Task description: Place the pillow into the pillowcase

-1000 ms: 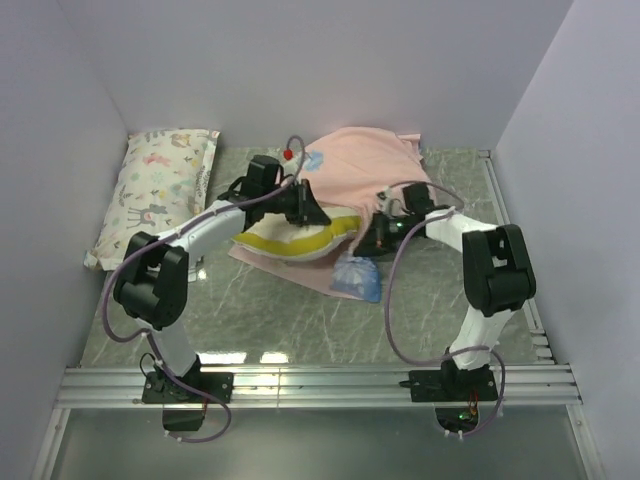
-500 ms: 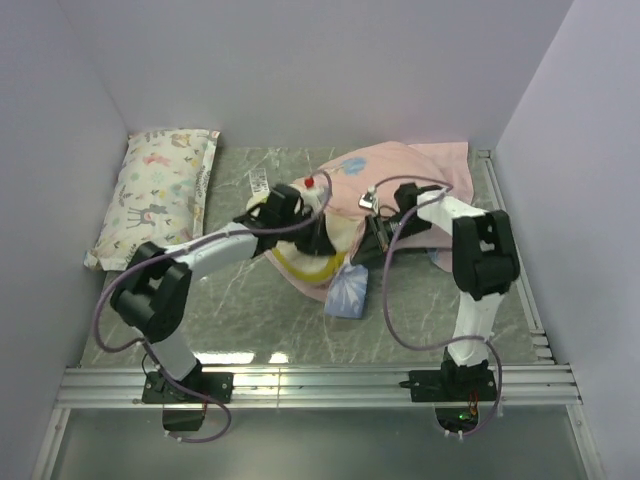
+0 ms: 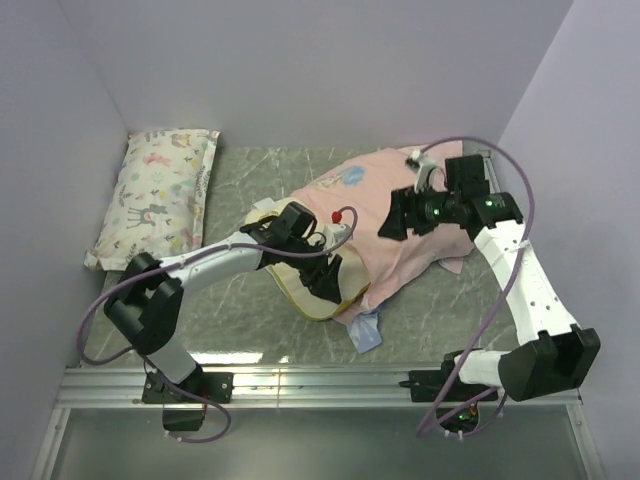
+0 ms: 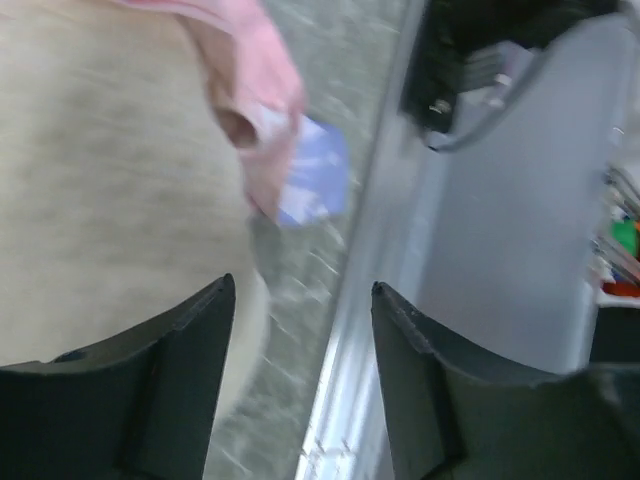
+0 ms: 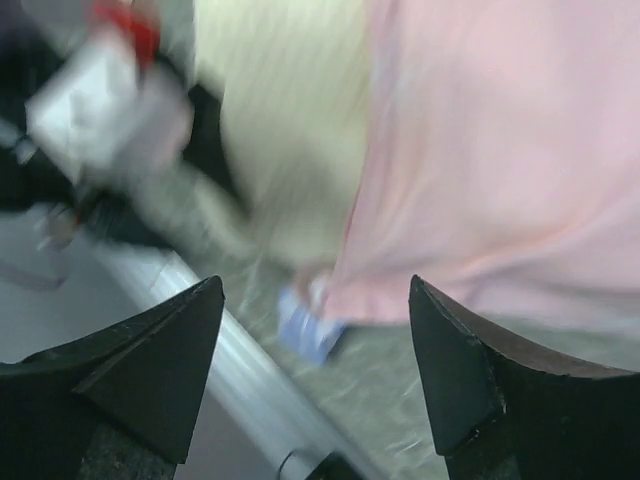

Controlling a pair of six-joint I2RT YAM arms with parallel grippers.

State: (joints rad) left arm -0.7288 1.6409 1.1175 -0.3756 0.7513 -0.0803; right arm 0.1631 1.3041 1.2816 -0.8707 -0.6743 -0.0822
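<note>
On the desk (image 3: 240, 322), thin pink fabric pillowcase (image 3: 390, 238) partly covers cream foam pillow (image 3: 300, 297); only wrist views show left claw (image 4: 300, 290) and right claw (image 5: 315, 285) spread, empty.

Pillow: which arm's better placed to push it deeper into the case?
Left, likely: the left gripper, open, sits at the exposed end of the pillow; the right gripper hovers open above the pillowcase.

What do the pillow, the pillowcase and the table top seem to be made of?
The pillow is probably foam, matte cream; it keeps a thick, rounded edge. The pillowcase looks like thin cloth, matte pink; it drapes and wrinkles over the pillow. The table top is a green marble-look surface with pale veins, slightly glossy, reflecting light near the front; real stone or a print, I cannot tell.
</note>
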